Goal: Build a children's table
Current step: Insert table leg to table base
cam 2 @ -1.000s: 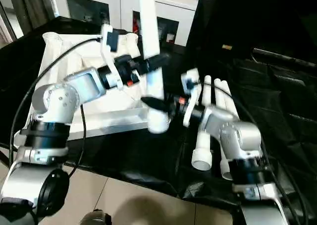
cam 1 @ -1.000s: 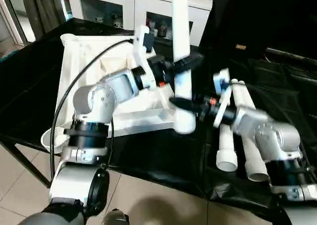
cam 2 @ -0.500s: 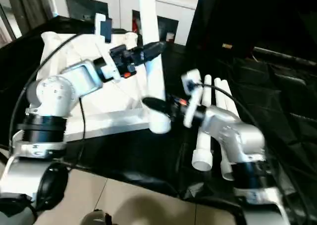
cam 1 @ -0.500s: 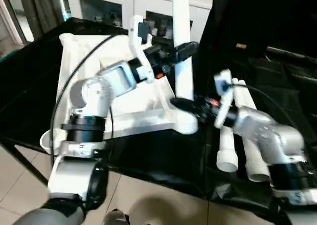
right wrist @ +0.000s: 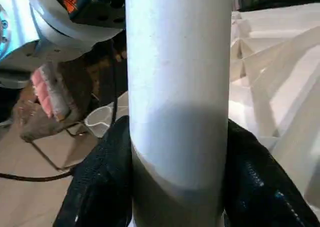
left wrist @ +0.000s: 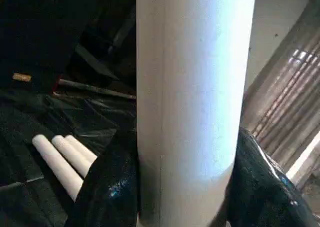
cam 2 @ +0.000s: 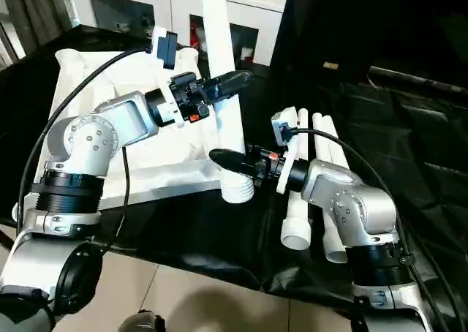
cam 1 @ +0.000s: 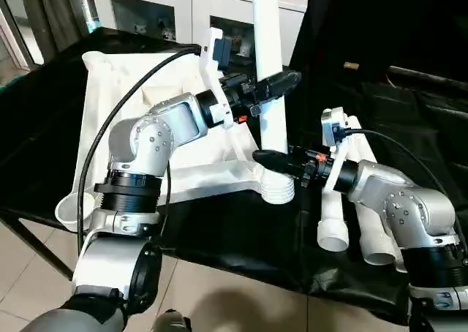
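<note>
We clamped both jaws on the upright leg at frame centre, apparently seating it; twisting it into the corner socket seemed wisest.

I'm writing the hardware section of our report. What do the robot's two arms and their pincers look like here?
Both arms are built of rounded silver-grey segments with black rings at the joints. A thin black cable loops along the left arm. Each wrist carries a white bracket with a small camera. The left pincer and right pincer each have two glossy black, tapered fingers. Small red-orange details show at both wrists.
</note>
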